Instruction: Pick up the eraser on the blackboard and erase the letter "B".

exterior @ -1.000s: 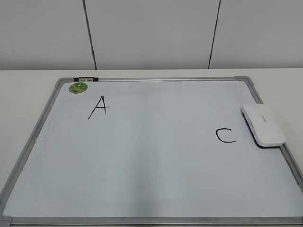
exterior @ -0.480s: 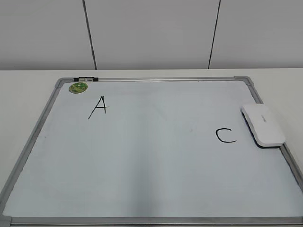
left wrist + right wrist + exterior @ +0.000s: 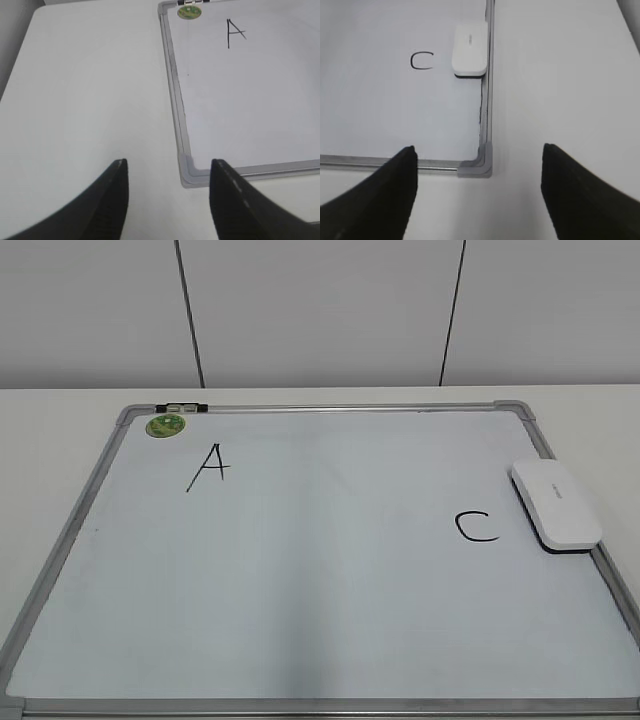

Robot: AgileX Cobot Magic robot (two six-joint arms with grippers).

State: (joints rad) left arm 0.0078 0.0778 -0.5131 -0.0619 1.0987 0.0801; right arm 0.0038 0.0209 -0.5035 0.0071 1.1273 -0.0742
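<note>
The blackboard (image 3: 300, 620) lies flat on a pale table (image 3: 60, 410), silver frame all round. The eraser (image 3: 556, 504) sits on the blackboard at its right edge, touching or overlapping the frame there, long side along the frame. Black "C" (image 3: 477, 527) is just left of the eraser; black "A" (image 3: 208, 466) is in the blackboard's upper-left area, with a small round green magnet (image 3: 166, 425) above it at the top-left corner. Board surface between "A" and "C" reads blank; no "B" strokes visible, though a faint trace could be lost at this resolution.

Left gripper (image 3: 169, 172) hangs over the table by the blackboard's near-left corner, fingers spread apart, holding nothing. Right gripper (image 3: 480, 160) hangs over the blackboard's near-right corner, fingers spread wide, holding nothing, well apart from the eraser.
</note>
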